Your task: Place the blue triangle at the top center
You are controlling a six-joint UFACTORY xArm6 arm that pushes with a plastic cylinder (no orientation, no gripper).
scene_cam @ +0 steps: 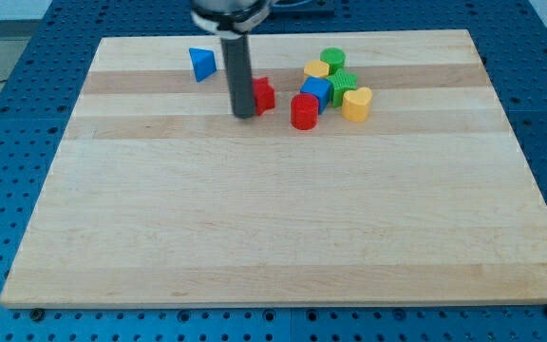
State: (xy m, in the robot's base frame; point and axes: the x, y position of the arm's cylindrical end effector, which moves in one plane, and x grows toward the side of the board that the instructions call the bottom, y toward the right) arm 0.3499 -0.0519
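The blue triangle (201,64) lies near the view's top, left of centre, on the wooden board (273,209). My dark rod comes down from the view's top, and my tip (244,114) rests on the board below and to the right of the blue triangle, apart from it. A red block (264,95) sits just right of the rod, touching or nearly touching it, and is partly hidden by it.
A cluster of blocks sits right of the rod: a red cylinder (304,111), a blue cube (317,93), a yellow block (316,69), a green cylinder (332,60), a green block (344,85) and a yellow heart-like block (356,104).
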